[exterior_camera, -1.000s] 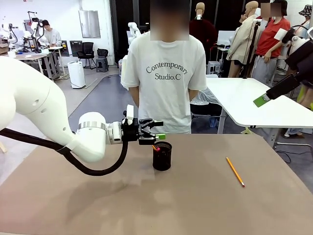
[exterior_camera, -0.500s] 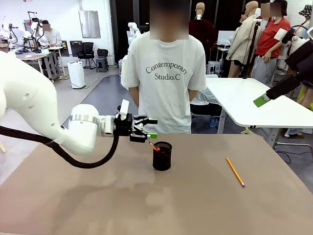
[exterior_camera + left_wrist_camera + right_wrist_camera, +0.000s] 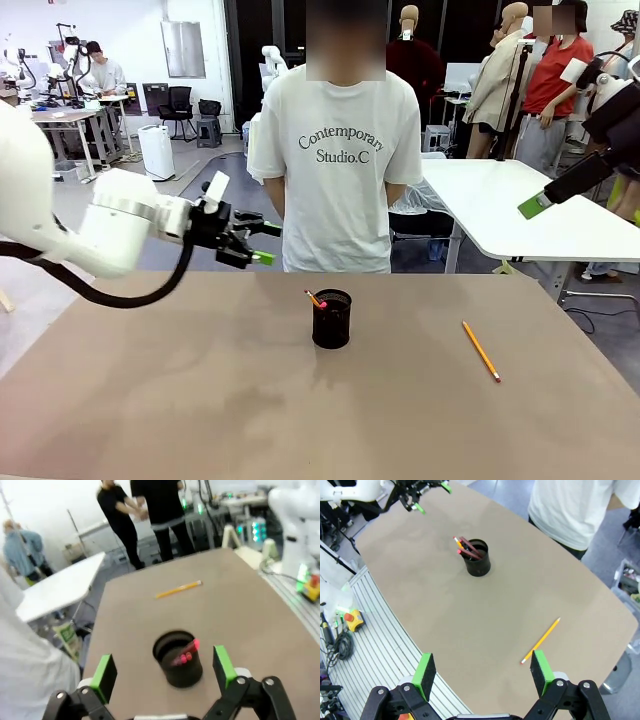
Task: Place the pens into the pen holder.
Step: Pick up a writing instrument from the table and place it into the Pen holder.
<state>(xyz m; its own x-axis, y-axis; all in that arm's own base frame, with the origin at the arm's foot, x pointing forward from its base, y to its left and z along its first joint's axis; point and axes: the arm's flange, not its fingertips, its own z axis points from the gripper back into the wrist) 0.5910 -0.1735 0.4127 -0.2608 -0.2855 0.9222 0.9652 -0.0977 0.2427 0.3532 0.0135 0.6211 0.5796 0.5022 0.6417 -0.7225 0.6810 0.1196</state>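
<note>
Left pincer: jaws apart, nothing in them. It hangs above the table, left of the holder and a bit beyond it, aimed down toward it. In my left wrist view the holder sits between the two green pads, farther out and not touching either.

Right pincer: jaws apart, empty, high over the table, well away on the holder's right.

Holder is upright, mid-table. Pens are in it: reddish ends and one orange-yellow pencil poke over the rim, leaning to the holder's left.

One more pencil lies flat on the table, well right of the holder, with its reddish end nearer me.

Person stands at the table edge straight beyond the holder.
</note>
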